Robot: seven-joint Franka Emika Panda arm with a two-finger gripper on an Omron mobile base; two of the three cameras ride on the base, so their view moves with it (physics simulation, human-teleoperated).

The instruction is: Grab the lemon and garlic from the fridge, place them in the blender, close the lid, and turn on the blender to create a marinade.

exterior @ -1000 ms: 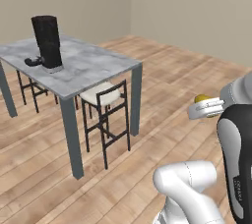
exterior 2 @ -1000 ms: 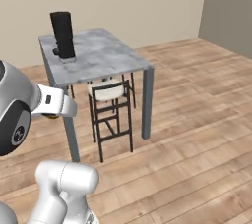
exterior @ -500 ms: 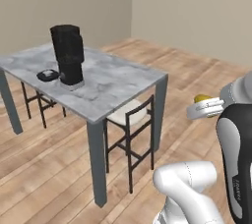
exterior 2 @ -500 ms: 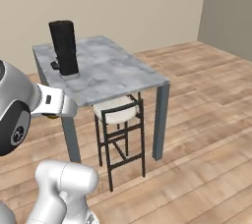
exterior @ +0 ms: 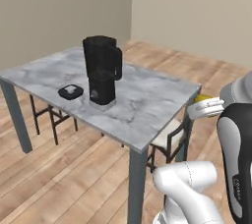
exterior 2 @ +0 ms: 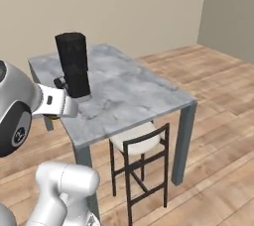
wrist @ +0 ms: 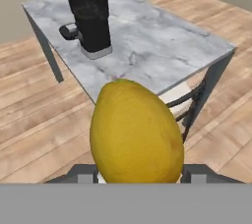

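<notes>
Item: base approach. You are seeing the whole scene shifting against a second ago, so the camera is moving; the bench (exterior: 147,105) is growing nearer, not the things travelling.

Lemon (wrist: 135,132): matte, oval, yellow, pinched in your hand (wrist: 138,171), ready for loading.

Blender (exterior: 102,69): glossy black jug, side handle, standing uncapped on veined grey marble.

Lid (exterior: 70,91): flat black, pale square knob, lying just beside the blender.

Stool (exterior 2: 141,158): thin black frame, cream seat, tucked under the bench.

The arm is held up and bent at the elbow, with the tool (wrist: 135,171) clamped on the lemon (wrist: 135,132), fingers mostly hidden.
</notes>
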